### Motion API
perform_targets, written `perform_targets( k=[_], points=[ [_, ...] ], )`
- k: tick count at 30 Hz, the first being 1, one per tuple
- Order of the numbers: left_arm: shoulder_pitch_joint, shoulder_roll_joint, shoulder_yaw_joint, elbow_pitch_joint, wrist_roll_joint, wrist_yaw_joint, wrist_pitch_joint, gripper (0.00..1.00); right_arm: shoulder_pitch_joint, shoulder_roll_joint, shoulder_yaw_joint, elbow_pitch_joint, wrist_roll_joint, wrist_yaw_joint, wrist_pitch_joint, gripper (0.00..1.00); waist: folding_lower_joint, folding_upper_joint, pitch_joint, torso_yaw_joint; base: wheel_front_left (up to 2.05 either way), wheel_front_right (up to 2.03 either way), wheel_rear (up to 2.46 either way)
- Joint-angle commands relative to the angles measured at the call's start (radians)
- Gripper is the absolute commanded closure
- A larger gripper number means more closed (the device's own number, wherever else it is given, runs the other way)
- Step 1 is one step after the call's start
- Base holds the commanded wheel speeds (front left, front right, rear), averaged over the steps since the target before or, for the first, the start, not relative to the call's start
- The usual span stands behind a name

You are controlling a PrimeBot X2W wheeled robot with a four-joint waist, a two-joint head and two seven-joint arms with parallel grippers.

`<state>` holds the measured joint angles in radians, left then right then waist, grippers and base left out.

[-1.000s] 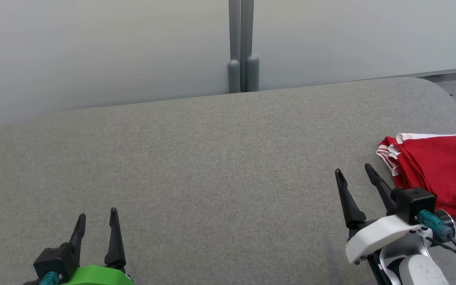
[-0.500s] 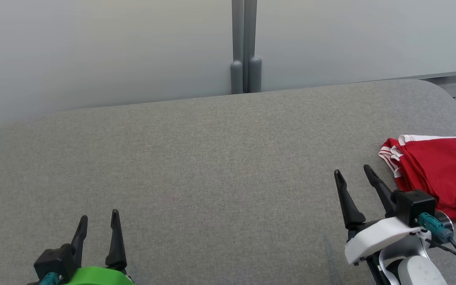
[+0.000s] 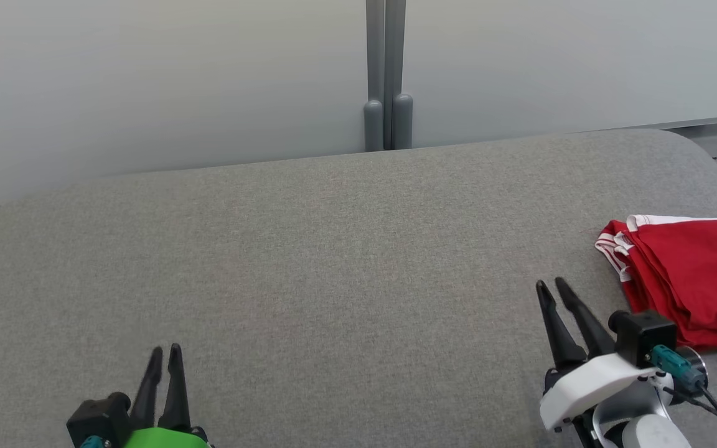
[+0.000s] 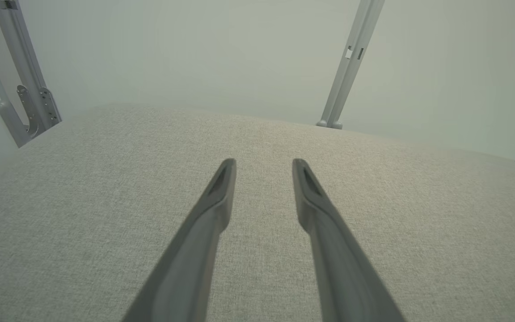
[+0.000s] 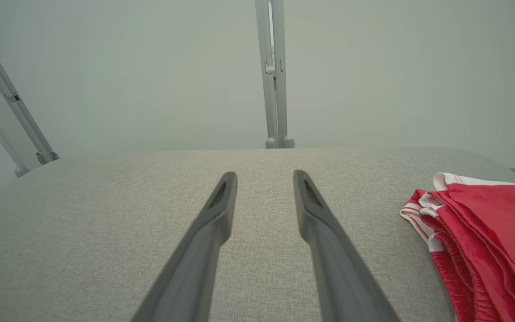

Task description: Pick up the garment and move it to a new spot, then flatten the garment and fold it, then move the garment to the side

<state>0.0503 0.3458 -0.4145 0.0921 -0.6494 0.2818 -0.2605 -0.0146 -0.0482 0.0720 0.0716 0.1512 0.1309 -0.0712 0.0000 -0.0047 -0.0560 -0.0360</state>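
The red garment [image 3: 694,274] lay folded on the grey table [image 3: 333,249]. The right gripper [image 3: 549,282] was just beside the garment, the left gripper [image 3: 167,348] well apart from it; both pairs of jaws stood slightly spread, empty.

A folded, white-trimmed red cloth garment [image 3: 694,274] is lying on the grey fabric surface [image 3: 333,261]. The right tool [image 3: 550,284], fingers narrowly parted, is sitting just beside it, the left tool [image 3: 167,348] well apart.

Garment [image 3: 694,280] — red, with white stripes and white trim at its edge. Surface [image 3: 333,261] — mottled light grey. Left hand [image 3: 166,348] black-fingered, green-bodied; right hand [image 3: 551,282] black-fingered, white-bodied.
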Motion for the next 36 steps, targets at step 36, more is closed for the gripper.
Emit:
perform_targets(
  k=[36],
  points=[
    [-0.042, -0.108, 0.212, 0.041, -0.402, -0.165, 0.132, 1.0, -0.057, -0.02, -0.028, 0.091, 0.611, 0.0, 0.058, 1.0, 0.0, 0.0013, 0.016, 0.01, 0.0, 0.0, 0.0]
  ],
)
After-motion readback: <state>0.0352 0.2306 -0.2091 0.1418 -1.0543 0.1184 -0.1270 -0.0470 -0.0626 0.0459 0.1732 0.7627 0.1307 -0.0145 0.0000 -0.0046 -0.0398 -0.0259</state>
